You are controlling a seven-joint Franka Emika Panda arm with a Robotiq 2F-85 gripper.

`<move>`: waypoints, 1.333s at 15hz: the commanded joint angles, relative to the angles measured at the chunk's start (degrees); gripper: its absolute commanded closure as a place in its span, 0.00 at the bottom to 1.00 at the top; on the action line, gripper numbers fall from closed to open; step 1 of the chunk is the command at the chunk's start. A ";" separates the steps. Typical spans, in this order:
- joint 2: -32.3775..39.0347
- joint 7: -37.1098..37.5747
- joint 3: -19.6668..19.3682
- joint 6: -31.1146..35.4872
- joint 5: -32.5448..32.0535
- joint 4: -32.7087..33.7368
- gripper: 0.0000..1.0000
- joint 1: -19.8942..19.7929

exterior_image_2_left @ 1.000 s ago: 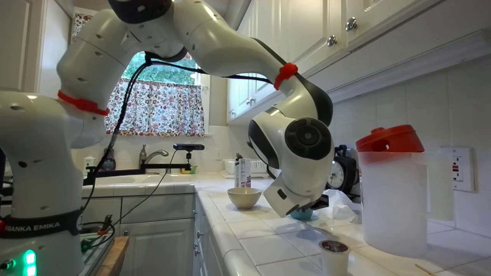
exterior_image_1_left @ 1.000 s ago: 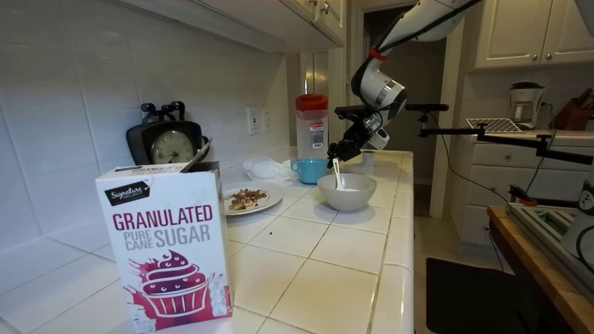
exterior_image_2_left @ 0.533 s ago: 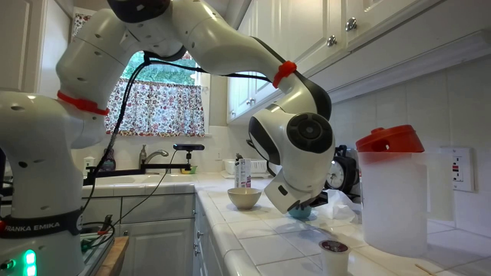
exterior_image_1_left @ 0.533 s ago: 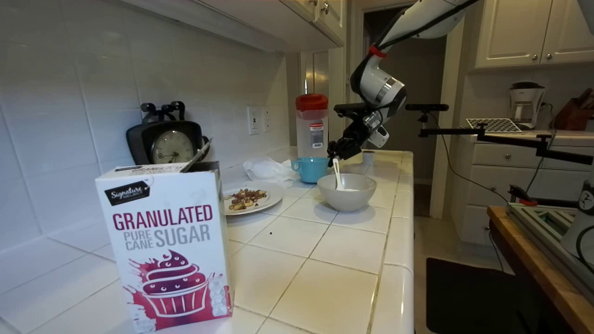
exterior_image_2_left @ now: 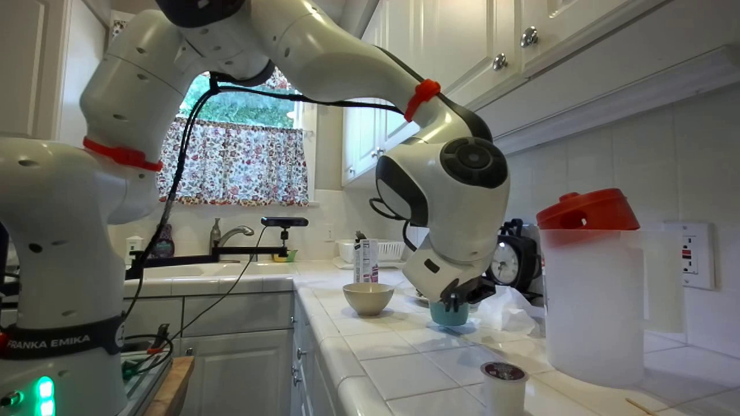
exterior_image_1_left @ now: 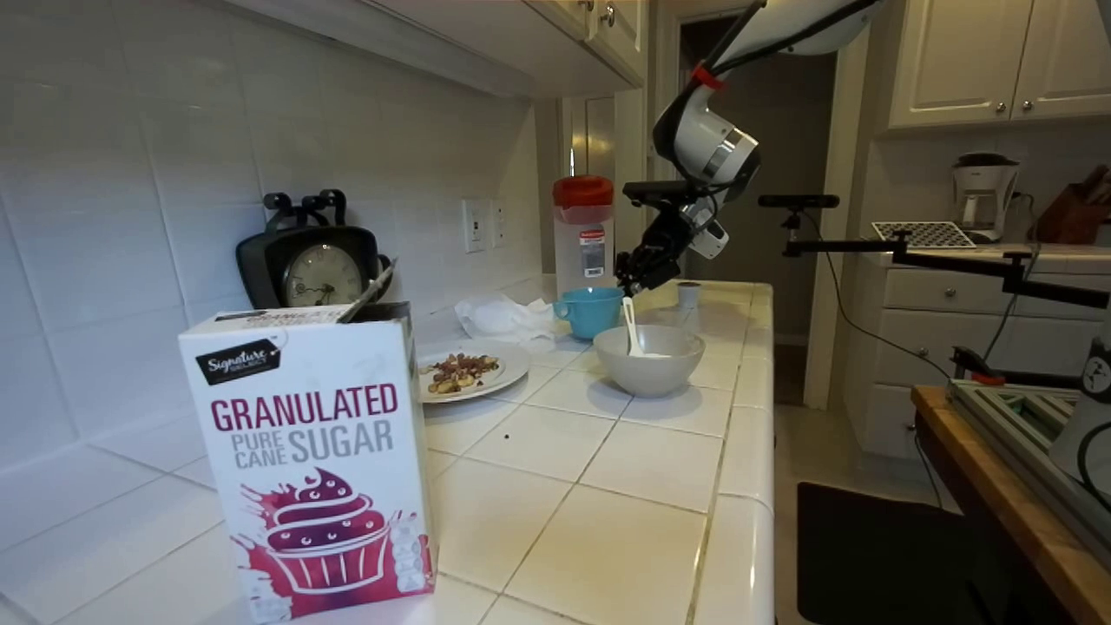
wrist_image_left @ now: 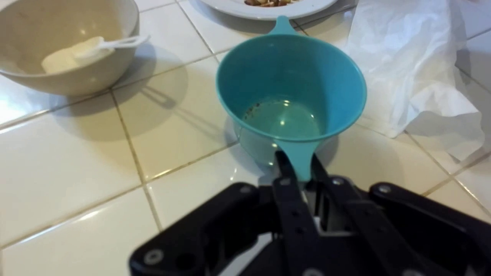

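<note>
My gripper (wrist_image_left: pixel 297 159) is shut on a handle of the turquoise two-handled cup (wrist_image_left: pixel 291 61). In both exterior views the gripper (exterior_image_1_left: pixel 627 285) (exterior_image_2_left: pixel 455 303) is at the cup (exterior_image_1_left: pixel 592 314) (exterior_image_2_left: pixel 449 316). The cup is upright, with a few dark specks at its bottom. It is low over the tiles; whether it touches them I cannot tell. A beige bowl (wrist_image_left: pixel 96 78) with whitish contents and a white spoon (wrist_image_left: pixel 124 43) stands beside the cup; the bowl also shows in both exterior views (exterior_image_1_left: pixel 651 369) (exterior_image_2_left: pixel 367 300). Part of the gripper is hidden behind the wrist in an exterior view.
Crumpled white paper (wrist_image_left: pixel 402 57) and a plate (wrist_image_left: pixel 318 7) of nuts lie near the cup. A red-lidded pitcher (exterior_image_2_left: pixel 594 312) and small pod (exterior_image_2_left: pixel 503 390) stand on the counter. A sugar box (exterior_image_1_left: pixel 312 469) and clock (exterior_image_1_left: pixel 323 276) stand further along. Cabinets hang above.
The gripper and cup have moved slightly up and toward the bowl. The wrist and forearm have risen. The bowl and other things have not moved.
</note>
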 commanded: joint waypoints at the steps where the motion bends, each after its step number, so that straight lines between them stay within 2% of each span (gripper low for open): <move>1: -0.85 1.98 -0.06 0.68 -2.09 -0.18 0.97 0.70; 17: 0.69 2.09 0.24 0.19 -1.90 0.29 0.97 0.65; 18: 0.66 2.20 0.25 0.10 -1.81 0.32 0.63 0.62; 19: 0.66 2.32 0.24 0.17 -1.84 0.35 0.62 0.65; 20: 0.64 2.44 0.23 0.13 -1.87 0.37 0.56 0.64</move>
